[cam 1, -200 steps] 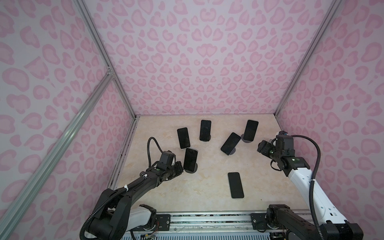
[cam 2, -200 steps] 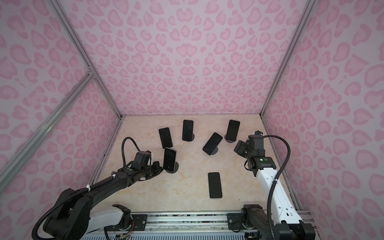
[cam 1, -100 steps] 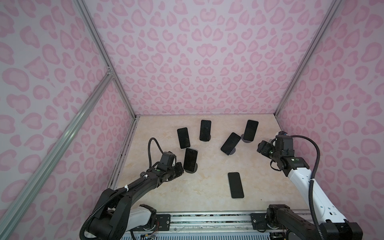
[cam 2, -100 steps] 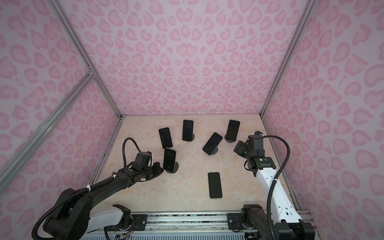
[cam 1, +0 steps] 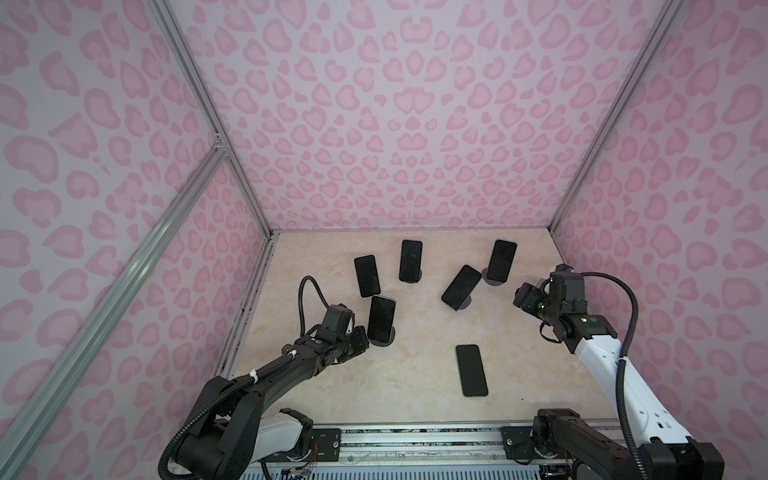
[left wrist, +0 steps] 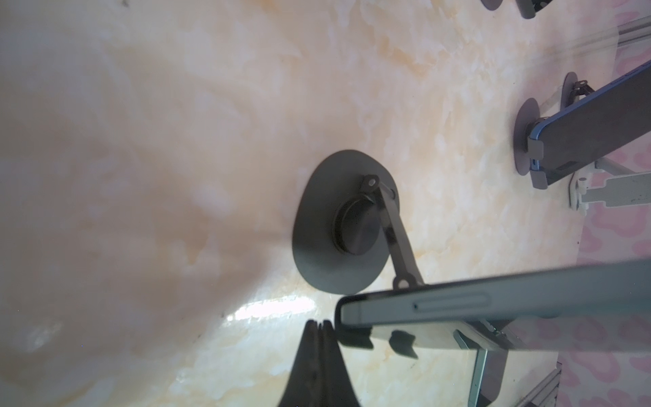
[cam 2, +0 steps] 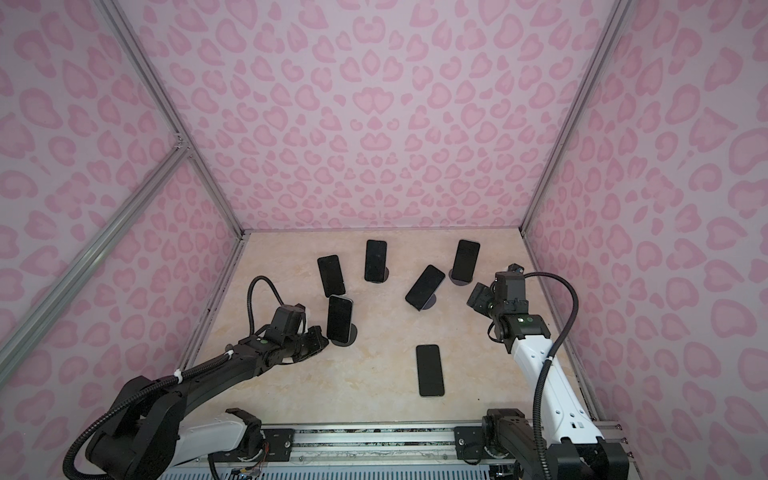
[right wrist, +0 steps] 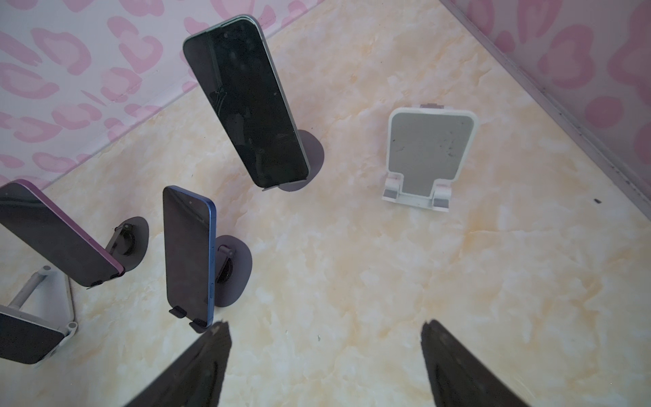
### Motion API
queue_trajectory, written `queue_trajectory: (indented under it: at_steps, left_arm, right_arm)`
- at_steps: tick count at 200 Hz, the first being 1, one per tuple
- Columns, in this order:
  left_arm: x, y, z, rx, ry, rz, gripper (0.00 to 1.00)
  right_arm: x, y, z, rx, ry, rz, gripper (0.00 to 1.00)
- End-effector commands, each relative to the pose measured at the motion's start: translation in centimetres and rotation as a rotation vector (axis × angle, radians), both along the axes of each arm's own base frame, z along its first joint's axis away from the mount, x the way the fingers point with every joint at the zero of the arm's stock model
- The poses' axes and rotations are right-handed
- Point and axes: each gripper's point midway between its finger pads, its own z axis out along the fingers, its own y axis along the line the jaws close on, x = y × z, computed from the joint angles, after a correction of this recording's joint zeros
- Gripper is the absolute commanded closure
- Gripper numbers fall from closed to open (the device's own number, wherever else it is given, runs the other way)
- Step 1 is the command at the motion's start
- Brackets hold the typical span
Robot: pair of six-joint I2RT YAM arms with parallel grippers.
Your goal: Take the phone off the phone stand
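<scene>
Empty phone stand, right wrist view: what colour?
Empty stand is white with grey pad; best in right wrist view.

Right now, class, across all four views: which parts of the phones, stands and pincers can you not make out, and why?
Left wrist view: the nearest phone runs off the frame edge.
Same view: whether the shut left pincer touches it is unclear.
Both top views: the empty white stand is missing, probably behind the right arm.
Right wrist view: the corner phone is cropped by the frame.

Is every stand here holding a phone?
No, the white stand near the wall is empty, its grey backing bare with no phone on it.
</scene>
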Motion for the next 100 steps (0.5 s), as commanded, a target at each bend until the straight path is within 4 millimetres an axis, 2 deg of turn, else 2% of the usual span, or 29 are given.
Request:
queue_trajectory:
  at_steps: [1,49,100]
  left_arm:
    - [0.64,-0.42,0.43,-0.01,-0.029,0.002,0.96]
    - [0.41,-0.72,0.14,0.002,-0.024,-0.005,0.96]
    - [-0.06,0.04,0.19,0.025,-0.028,0.018,0.96]
  right_arm:
    - [0.11,-0.15,0.15,-0.017,-0.012,0.002,0.13]
    - [-0.12,-0.16,-0.02,-0.018,-0.008,0.003,0.13]
    - [-0.31,-0.2,0.04,-0.019,-0.011,0.002,0.13]
